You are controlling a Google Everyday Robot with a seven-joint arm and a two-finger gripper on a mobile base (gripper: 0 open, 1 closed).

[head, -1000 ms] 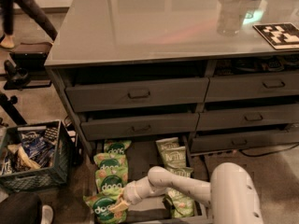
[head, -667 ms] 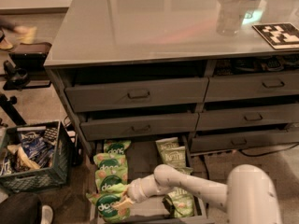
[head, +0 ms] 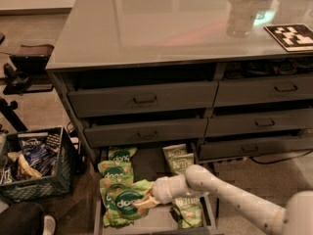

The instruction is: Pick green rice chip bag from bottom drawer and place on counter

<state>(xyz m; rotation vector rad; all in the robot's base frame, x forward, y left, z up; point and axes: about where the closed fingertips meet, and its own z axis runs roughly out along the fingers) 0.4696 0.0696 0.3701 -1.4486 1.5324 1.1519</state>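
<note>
The bottom drawer (head: 151,223) is pulled out at floor level. Four green rice chip bags lie in a column on its left side. My gripper (head: 143,201) reaches in from the right on a white arm. It is shut on the right edge of the nearest green rice chip bag (head: 122,203), which sits tilted with its dark "dang" badge up. The three other green bags (head: 115,171) lie behind it. The counter (head: 161,28) spreads above the drawer cabinet.
Several olive Kettle bags (head: 178,159) lie on the drawer's right side, under my arm. The upper drawers (head: 142,101) stand slightly open above. A clear cup (head: 239,18) and a black-and-white marker tile (head: 292,35) sit on the counter. A crate of items (head: 34,165) stands at the left.
My gripper has closed in on the nearest green bag, which now sits tilted and shifted right. The view has not moved.
</note>
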